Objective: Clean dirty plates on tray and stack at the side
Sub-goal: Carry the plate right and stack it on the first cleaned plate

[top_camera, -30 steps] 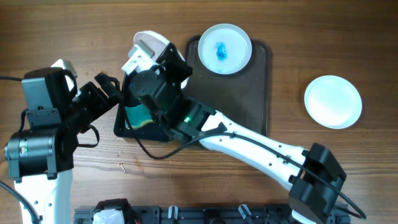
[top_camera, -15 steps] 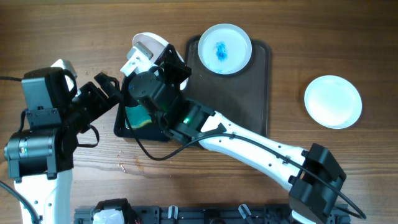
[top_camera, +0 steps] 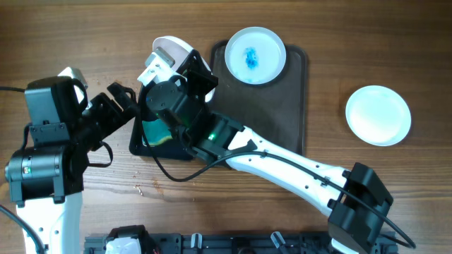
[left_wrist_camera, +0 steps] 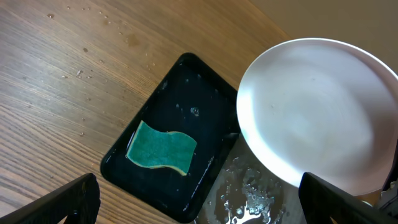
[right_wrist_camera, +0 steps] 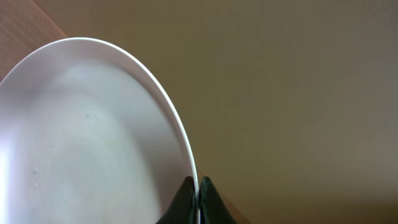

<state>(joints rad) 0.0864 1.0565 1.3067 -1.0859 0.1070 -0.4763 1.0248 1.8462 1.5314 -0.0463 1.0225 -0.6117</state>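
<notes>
Your right gripper (right_wrist_camera: pixel 197 190) still pinches a clean plate (right_wrist_camera: pixel 81 137) by its rim near the black tray (left_wrist_camera: pixel 186 87) (nothing has moved). Your left gripper (left_wrist_camera: pixel 202 196) is wide open, empty.

I look down on a small glossy black tray (left_wrist_camera: pixel 186 87) on my wooden desk (left_wrist_camera: pixel 50 106), wet inside, with a green sponge (left_wrist_camera: pixel 161 147) lying flat in it. Water drops (left_wrist_camera: pixel 102 22) speckle the desk nearby.

The right arm (top_camera: pixel 282 166) lies slantwise across the table's (top_camera: pixel 367 42) front, barring the brown tray's (top_camera: pixel 289 106) near end; the held plate (left_wrist_camera: pixel 311 118) overhangs the black tray (left_wrist_camera: pixel 161 106); open wood surrounds the clean plate (top_camera: pixel 378 115) at right.
</notes>
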